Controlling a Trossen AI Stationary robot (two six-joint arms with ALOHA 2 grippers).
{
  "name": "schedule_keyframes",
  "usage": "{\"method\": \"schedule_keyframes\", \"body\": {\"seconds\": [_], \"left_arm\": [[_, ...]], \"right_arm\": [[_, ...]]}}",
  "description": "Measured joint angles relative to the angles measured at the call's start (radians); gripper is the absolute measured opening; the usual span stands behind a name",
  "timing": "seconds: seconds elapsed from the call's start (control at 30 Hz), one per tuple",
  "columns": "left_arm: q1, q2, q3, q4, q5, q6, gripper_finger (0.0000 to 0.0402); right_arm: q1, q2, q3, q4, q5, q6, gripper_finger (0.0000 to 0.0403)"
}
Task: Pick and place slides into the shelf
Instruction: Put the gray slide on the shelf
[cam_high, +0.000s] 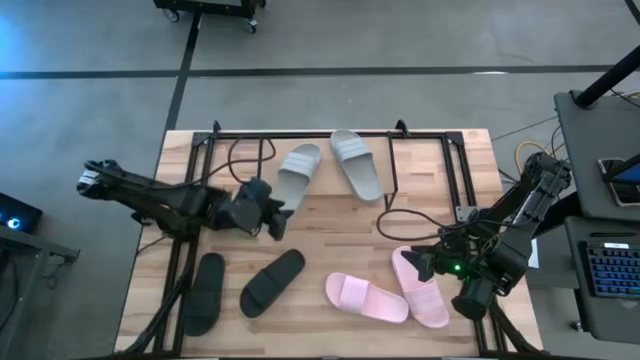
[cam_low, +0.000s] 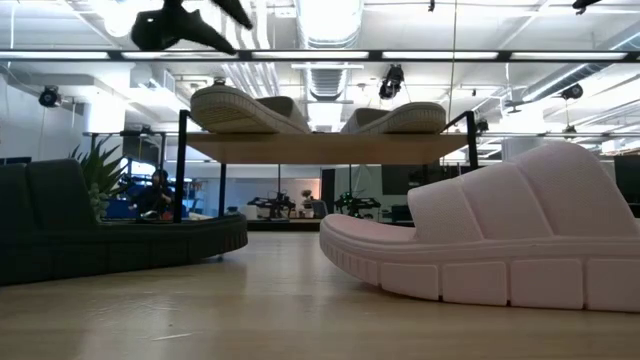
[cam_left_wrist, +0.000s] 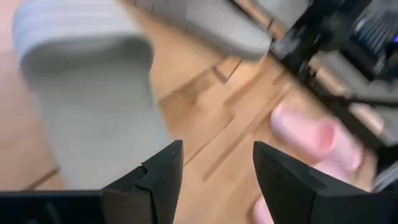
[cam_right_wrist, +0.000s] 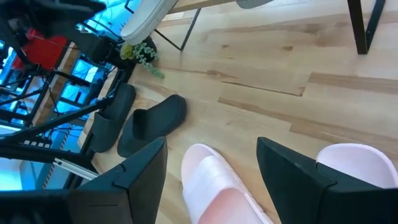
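Two pale grey-green slides (cam_high: 298, 172) (cam_high: 357, 163) lie sole down on the shelf's wooden top board (cam_low: 320, 148), side by side at the table's far side. My left gripper (cam_high: 278, 222) (cam_left_wrist: 217, 152) is open, just near of the left grey-green slide's (cam_left_wrist: 93, 106) heel and apart from it. Two pink slides (cam_high: 365, 297) (cam_high: 420, 287) lie on the table near its near right corner. My right gripper (cam_high: 425, 262) (cam_right_wrist: 211, 146) hangs open over them, a pink slide (cam_right_wrist: 217, 193) showing between its fingers. Two black slides (cam_high: 205, 292) (cam_high: 272, 281) lie near left.
The shelf's thin black legs (cam_right_wrist: 364, 28) stand on the table. A small green plant (cam_right_wrist: 143, 53) sits by the shelf's left leg. A larger black frame (cam_high: 190, 190) runs around the table. Bare wood (cam_high: 340, 235) lies between shelf and slides. A desk with a keyboard (cam_high: 610, 270) stands right.
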Motion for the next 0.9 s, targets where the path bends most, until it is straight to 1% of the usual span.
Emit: {"method": "schedule_keyframes", "body": {"seconds": [0.03,0.23,0.33,0.4,0.47,0.57,0.77,0.83,0.9], "left_arm": [[-0.011,0.0,-0.001,-0.007,0.01,0.0,0.018],[-0.027,-0.001,-0.001,0.006,0.208,0.019,0.018],[-0.032,-0.001,-0.001,0.009,0.287,0.049,0.018],[-0.036,-0.001,-0.001,-0.005,0.315,0.058,0.0179],[-0.045,-0.001,-0.001,-0.048,0.316,0.078,0.0169],[-0.056,-0.001,-0.001,-0.1,0.317,0.104,0.0134],[-0.063,-0.01,-0.001,-0.137,0.324,0.114,0.0025],[-0.063,-0.017,-0.001,-0.134,0.324,0.137,0.0007],[-0.063,-0.028,-0.001,-0.135,0.303,0.169,0.0007]], "right_arm": [[0.0,0.0,0.0,-0.002,0.0,0.0,0.0238],[0.0,0.0,0.0,-0.003,0.0,0.0,0.0238],[0.0,0.0,0.0,-0.003,0.0,0.0,0.0238],[0.0,0.0,0.0,-0.003,0.0,0.0,0.0238],[0.0,0.0,0.0,-0.003,0.0,0.0,0.0238],[0.0,0.0,0.0,-0.001,0.0,0.0,0.0238],[0.0,0.0,0.0,0.001,0.0,-0.019,0.0238],[0.0,0.0,0.0,0.001,0.0,-0.024,0.0238],[0.0,0.0,0.0,0.001,0.0,-0.027,0.0238]]}}
